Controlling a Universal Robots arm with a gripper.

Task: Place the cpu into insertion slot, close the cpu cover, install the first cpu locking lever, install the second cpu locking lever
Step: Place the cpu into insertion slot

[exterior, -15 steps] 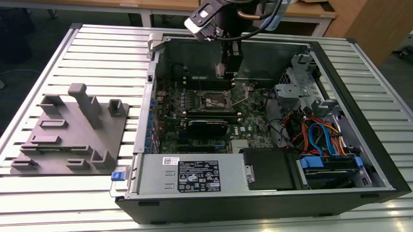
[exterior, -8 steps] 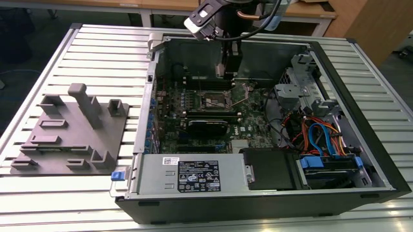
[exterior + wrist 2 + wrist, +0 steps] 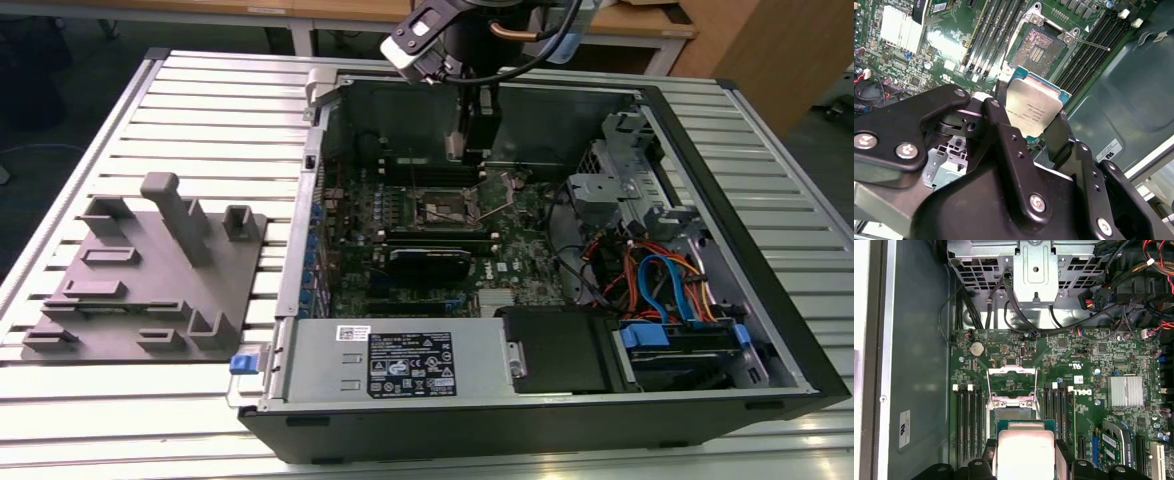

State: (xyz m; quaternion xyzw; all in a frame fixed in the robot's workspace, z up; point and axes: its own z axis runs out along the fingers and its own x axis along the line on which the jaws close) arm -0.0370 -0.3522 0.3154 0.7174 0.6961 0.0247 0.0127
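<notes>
My gripper (image 3: pixel 1032 104) is shut on the cpu (image 3: pixel 1033 110), a flat square chip with a silver-grey top, pinched at two opposite edges by the black fingers (image 3: pixel 1004 100). The chip hangs tilted above the motherboard, a short way off the insertion slot (image 3: pixel 1040 45), whose bare contact field shows. In the first wrist view the cpu (image 3: pixel 1025 447) partly hides the insertion slot (image 3: pixel 1014 414), and the cpu cover (image 3: pixel 1012 371) stands swung open beyond it. In the exterior view the gripper (image 3: pixel 470 140) reaches down into the open case near the insertion slot (image 3: pixel 445 207).
Long black memory slots (image 3: pixel 968 425) flank the socket on both sides. A thin lever (image 3: pixel 1089 45) sticks out beside it. A drive cage (image 3: pixel 607 185), coloured cables (image 3: pixel 661 280) and a black card (image 3: pixel 427 262) crowd the case. A grey fixture block (image 3: pixel 147 270) sits at the exterior view's left.
</notes>
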